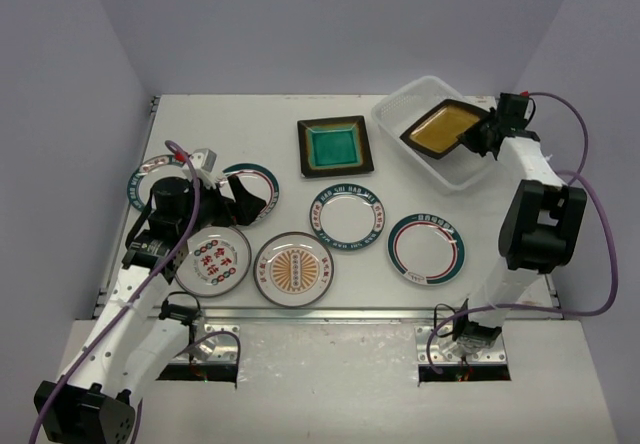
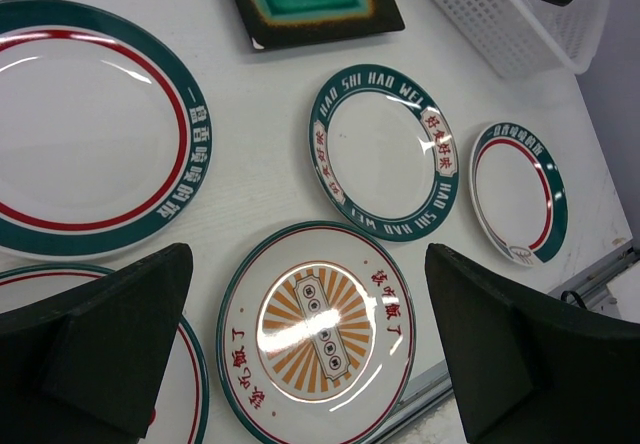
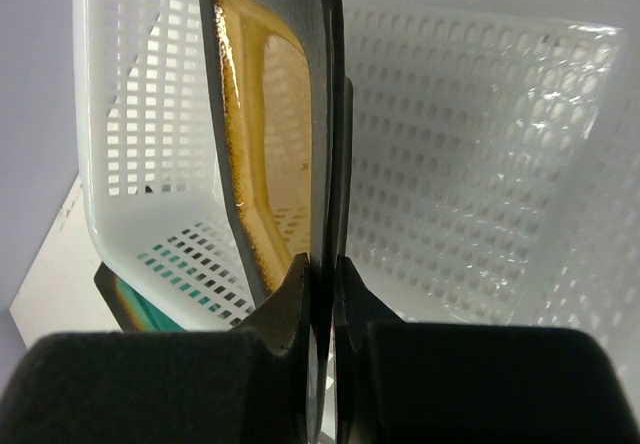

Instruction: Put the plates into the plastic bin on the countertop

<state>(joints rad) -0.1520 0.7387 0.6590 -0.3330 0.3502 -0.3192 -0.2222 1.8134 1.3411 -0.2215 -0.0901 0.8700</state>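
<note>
My right gripper [image 1: 478,134] is shut on the edge of the amber square plate [image 1: 440,127] and holds it tilted over the white plastic bin [image 1: 392,112]. The right wrist view shows the pads [image 3: 300,284] pinching the plate's rim [image 3: 265,114] above the bin's perforated floor [image 3: 480,144]. My left gripper [image 1: 240,202] is open and empty above the orange sunburst plate [image 2: 315,329]. The teal square plate [image 1: 335,146] and several round plates lie on the countertop [image 1: 250,124].
Round plates lie at the far left [image 1: 150,179], behind my left gripper [image 1: 262,179], front left [image 1: 213,261], centre [image 1: 347,214] and right [image 1: 427,247]. The sunburst plate [image 1: 292,268] sits near the metal front edge [image 1: 330,312]. Walls enclose the back and sides.
</note>
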